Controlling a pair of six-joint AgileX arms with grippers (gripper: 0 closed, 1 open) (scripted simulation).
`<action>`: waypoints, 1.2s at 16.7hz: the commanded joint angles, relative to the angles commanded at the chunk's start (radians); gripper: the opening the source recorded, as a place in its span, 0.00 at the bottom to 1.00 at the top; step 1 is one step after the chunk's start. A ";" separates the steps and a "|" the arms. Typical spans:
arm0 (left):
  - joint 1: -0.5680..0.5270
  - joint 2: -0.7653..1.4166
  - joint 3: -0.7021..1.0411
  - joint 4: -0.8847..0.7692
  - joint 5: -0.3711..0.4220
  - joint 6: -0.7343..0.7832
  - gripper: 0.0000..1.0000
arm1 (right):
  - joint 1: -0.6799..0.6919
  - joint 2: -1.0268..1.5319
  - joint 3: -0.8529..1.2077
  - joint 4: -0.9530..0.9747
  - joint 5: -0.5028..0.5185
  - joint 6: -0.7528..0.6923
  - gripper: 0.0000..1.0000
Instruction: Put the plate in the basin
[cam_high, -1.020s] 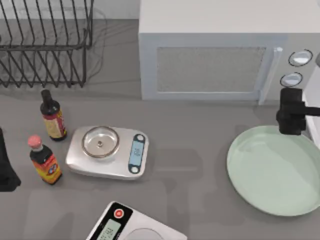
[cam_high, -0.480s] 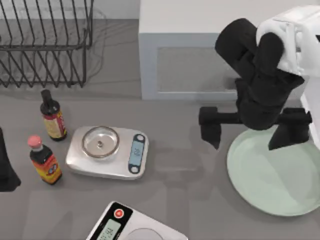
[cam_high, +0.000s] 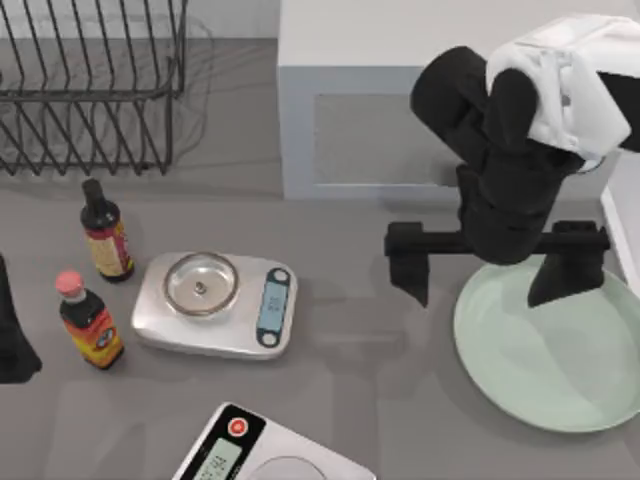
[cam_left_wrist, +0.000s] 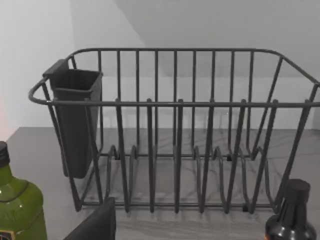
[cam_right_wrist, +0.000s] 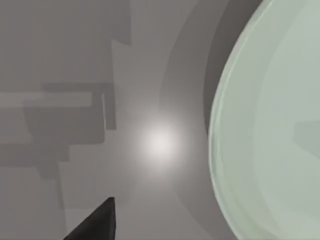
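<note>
My right gripper (cam_high: 497, 270) hangs spread wide over the plate's (cam_high: 550, 350) far-left rim; plate flat on the counter (cam_high: 380, 380), right side. Judging it rigid, smooth, slippery, breakable: pinch the raised rim, not the middle.

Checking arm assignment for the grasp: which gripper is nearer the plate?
Right. The right gripper hangs open straddling the plate's upper-left rim, one finger over it, the other over the table. The left gripper sits parked at the table's far left edge, beyond the scale.
</note>
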 joint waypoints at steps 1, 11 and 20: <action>0.000 0.000 0.000 0.000 0.000 0.000 1.00 | 0.000 0.006 -0.009 0.013 0.000 0.000 1.00; 0.000 0.000 0.000 0.000 0.000 0.000 1.00 | 0.007 0.158 -0.206 0.363 0.001 0.006 1.00; 0.000 0.000 0.000 0.000 0.000 0.000 1.00 | 0.007 0.158 -0.207 0.363 0.001 0.006 0.55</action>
